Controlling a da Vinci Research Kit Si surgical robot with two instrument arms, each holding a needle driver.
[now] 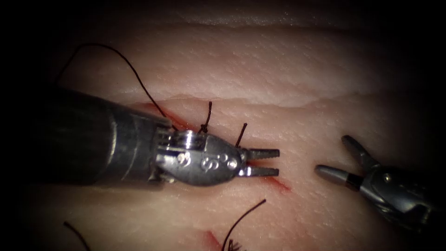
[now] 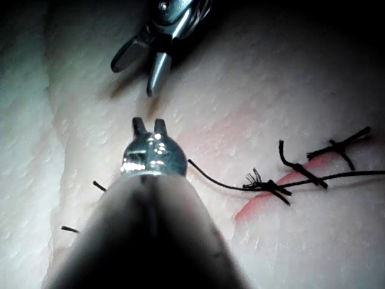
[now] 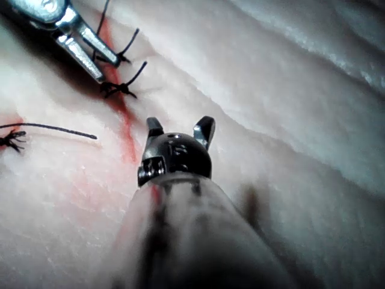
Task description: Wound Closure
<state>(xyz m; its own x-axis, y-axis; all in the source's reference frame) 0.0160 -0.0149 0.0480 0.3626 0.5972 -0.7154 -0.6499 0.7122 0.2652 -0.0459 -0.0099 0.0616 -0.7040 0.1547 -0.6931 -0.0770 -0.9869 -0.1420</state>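
— Left tool [image 1: 261, 162]: what state?

— Jaws slightly apart, a narrow gap, nothing between them. It lies over the cut [image 1: 278, 183], tips pointing toward the picture's right in the endoscope view. Its wrist view shows the same two short tips [image 2: 150, 125], parted a little and empty.

— Right tool [image 1: 337, 158]?

— Jaws spread wide, also empty. It sits on the right, well apart from the left tool, over bare tissue [image 1: 260, 65]. Its own view shows both jaw tips [image 3: 179, 127] splayed.

— Needle?

— I can't find it in any view; neither tool holds it.

— Thread?

— Two knotted stitches [image 1: 204, 126] cross the cut just behind the left tool, their cut ends [image 1: 241, 134] standing up. A long thread [image 1: 134, 74] curves away up and left from the cut. Another loose strand [image 1: 244, 221] lies on the tissue below the left tool, with a frayed knot at its lower end.

— Fluid?

— Red fluid [image 1: 281, 185] streaks along the cut, just beyond the left tool's tips, and near the stitches.
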